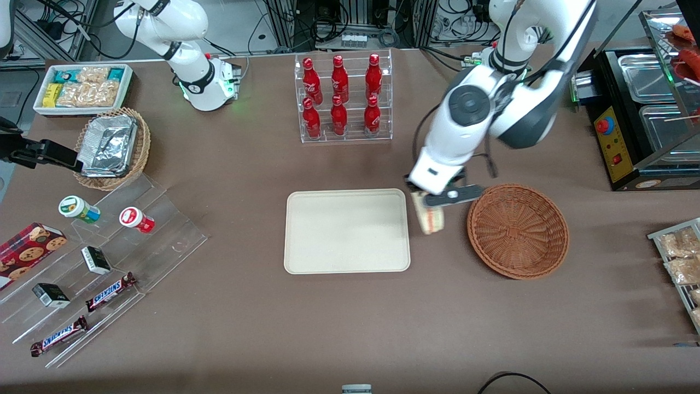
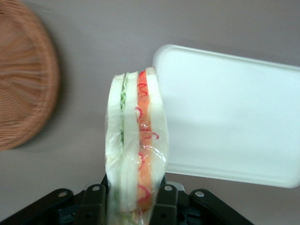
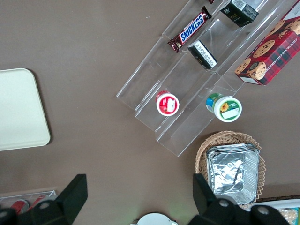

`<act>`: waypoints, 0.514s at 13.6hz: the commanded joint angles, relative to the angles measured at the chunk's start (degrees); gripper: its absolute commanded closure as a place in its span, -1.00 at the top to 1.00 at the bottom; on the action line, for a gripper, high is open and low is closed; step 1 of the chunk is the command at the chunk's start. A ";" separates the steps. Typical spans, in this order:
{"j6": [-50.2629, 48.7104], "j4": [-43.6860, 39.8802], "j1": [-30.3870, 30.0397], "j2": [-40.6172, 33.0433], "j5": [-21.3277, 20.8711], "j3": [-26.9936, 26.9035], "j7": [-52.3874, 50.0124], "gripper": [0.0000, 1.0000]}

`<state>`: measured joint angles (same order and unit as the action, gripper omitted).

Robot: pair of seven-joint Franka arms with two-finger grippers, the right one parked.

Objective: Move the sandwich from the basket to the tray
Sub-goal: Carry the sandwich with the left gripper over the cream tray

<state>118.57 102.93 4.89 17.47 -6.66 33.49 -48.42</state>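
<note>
While clamped on the sandwich [image 2: 136,154], the gripper [image 2: 133,201] hangs between basket [image 1: 518,230] and tray [image 1: 346,230] — aloft.

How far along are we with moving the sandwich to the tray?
Done: the sandwich is out of the basket, which holds nothing now. In hand: the gripper is shut on the sandwich, held between basket and tray, just beside the tray's edge. Left: carry it over the tray, lower it and release.
</note>
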 commanded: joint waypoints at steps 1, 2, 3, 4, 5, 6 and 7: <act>-1.15 -11.50 6.87 12.03 -6.85 0.70 -6.13 -0.29; -1.15 -13.70 8.63 15.11 -9.84 0.78 -8.42 -0.29; -1.06 -16.42 10.65 18.62 -12.74 0.79 -10.70 -0.29; -0.63 -19.23 13.10 22.05 -15.12 0.70 -12.12 -0.29; 0.33 -21.17 14.69 24.61 -16.88 0.61 -13.26 -0.29; 2.00 -22.06 15.75 26.81 -18.81 0.61 -14.49 -0.29; 3.93 -22.16 16.37 28.31 -20.92 0.52 -15.38 -0.28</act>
<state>121.26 85.38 19.48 41.05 -23.85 34.08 -61.69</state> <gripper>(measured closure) 0.639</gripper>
